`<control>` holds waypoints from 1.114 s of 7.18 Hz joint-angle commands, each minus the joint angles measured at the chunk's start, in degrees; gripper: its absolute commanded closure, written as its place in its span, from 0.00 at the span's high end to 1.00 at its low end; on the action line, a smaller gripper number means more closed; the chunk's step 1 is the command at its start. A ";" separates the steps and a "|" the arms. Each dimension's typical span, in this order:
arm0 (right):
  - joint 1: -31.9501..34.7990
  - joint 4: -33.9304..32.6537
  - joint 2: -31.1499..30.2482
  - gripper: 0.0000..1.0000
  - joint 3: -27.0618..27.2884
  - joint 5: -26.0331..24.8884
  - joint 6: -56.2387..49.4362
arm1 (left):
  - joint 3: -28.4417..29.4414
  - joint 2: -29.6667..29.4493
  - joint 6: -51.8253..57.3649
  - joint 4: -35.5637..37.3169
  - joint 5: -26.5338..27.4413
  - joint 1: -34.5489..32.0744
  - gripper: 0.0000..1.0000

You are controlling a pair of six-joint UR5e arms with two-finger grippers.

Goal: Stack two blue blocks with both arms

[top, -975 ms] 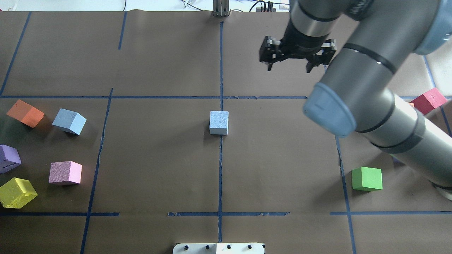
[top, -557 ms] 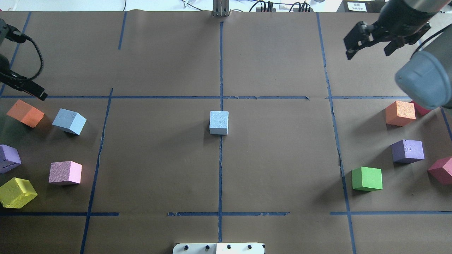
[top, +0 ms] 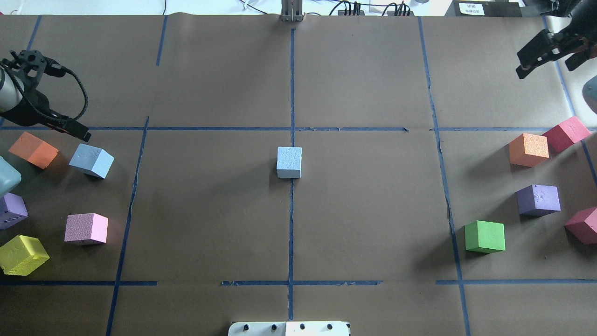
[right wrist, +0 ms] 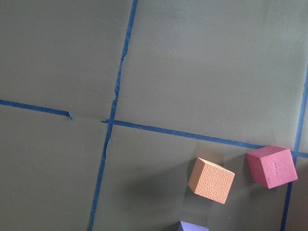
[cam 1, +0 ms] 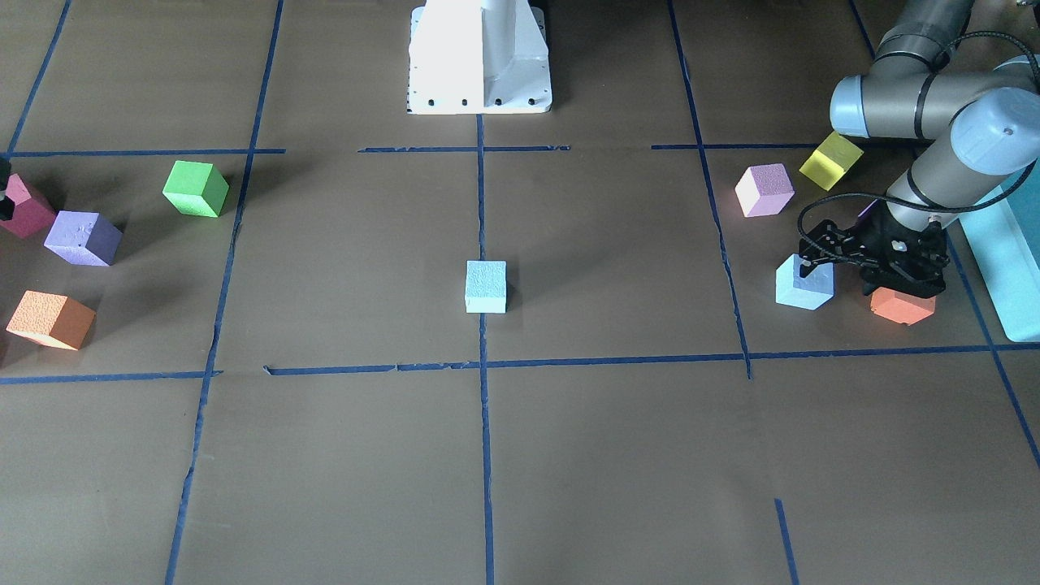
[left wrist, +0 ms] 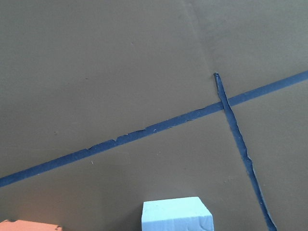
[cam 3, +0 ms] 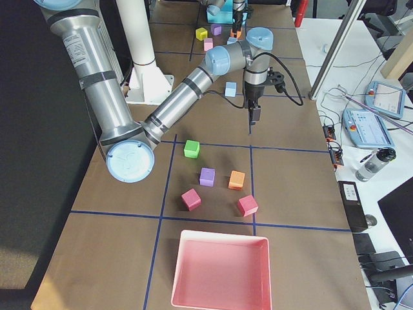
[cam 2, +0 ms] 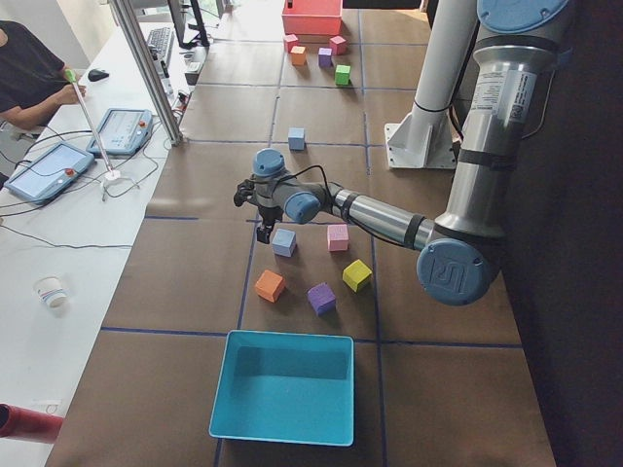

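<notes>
Now we see the left gripper (cam 1: 871, 272), fingers spread, close by the left blue block (top: 91, 161); right gripper (top: 548, 58) likewise spread, far right; central blue block (top: 289, 162) untouched.

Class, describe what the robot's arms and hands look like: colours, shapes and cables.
The left arm and right arm are grey tubes with pale blue joint caps. The left hand and right hand are black, two-fingered, each with a black cable looping at the wrist.

A robotics lab: robot arms (cam 2: 389, 216) on a white pedestal (cam 1: 479, 57) stand at a paper-covered desk (top: 210, 210) gridded with blue tape (top: 291, 224), control tablets (cam 2: 122, 129) and an operator (cam 2: 24, 68) alongside.
</notes>
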 commanded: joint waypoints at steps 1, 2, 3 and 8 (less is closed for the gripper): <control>2.20 0.06 -1.50 1.00 -0.69 0.97 -1.76 | 1.03 0.18 -0.63 -0.63 1.31 2.22 1.00; 2.20 0.06 -1.59 1.00 -0.78 0.88 -1.93 | 1.12 0.35 -0.63 -0.63 1.40 3.01 1.00; 2.37 0.06 -1.85 1.00 -0.78 0.97 -1.94 | 1.91 0.44 -0.63 -0.63 1.40 3.45 1.00; 3.43 0.06 -2.30 1.00 -0.69 1.15 -2.11 | 2.71 0.53 -0.81 -0.46 0.70 3.72 0.06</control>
